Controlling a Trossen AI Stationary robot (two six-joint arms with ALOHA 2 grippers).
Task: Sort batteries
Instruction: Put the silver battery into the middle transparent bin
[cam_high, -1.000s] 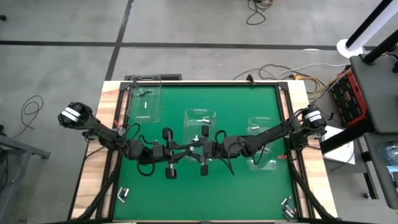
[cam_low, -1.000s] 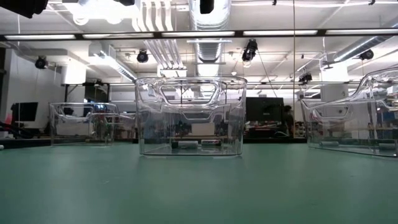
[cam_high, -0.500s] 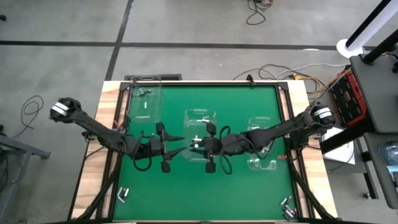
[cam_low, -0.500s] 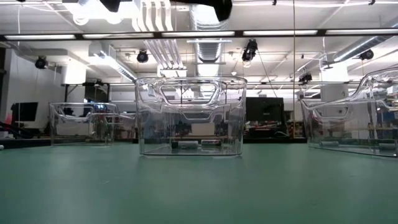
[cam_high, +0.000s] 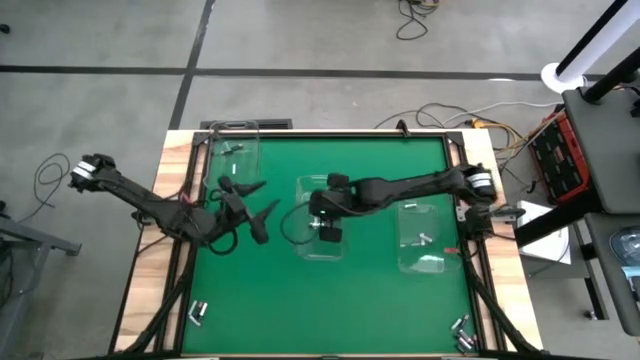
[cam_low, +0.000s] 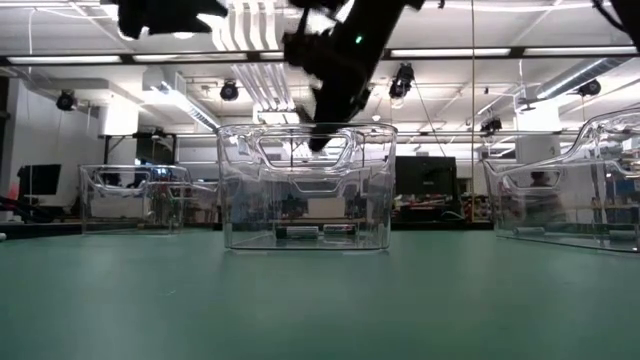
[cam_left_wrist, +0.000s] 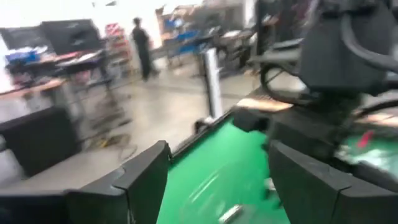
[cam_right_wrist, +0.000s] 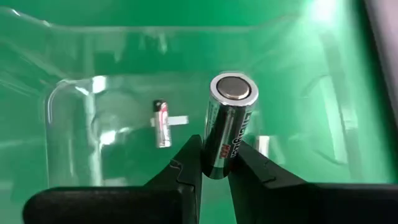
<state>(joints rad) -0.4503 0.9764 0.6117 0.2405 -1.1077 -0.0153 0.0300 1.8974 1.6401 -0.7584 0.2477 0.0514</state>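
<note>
The green felt-like table (cam_high: 380, 290) carries three clear, round-cornered plastic bins. My right gripper (cam_right_wrist: 216, 163) hangs over the middle bin (cam_high: 322, 215), its dark fingers pinching a smooth silvery battery (cam_right_wrist: 230, 124) upright. Another battery (cam_right_wrist: 162, 123) lies on that bin's floor. My left gripper (cam_high: 258, 200), spread wide, holds nothing.

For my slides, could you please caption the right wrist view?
Right gripper holds a battery upright above the clear bin.
</note>
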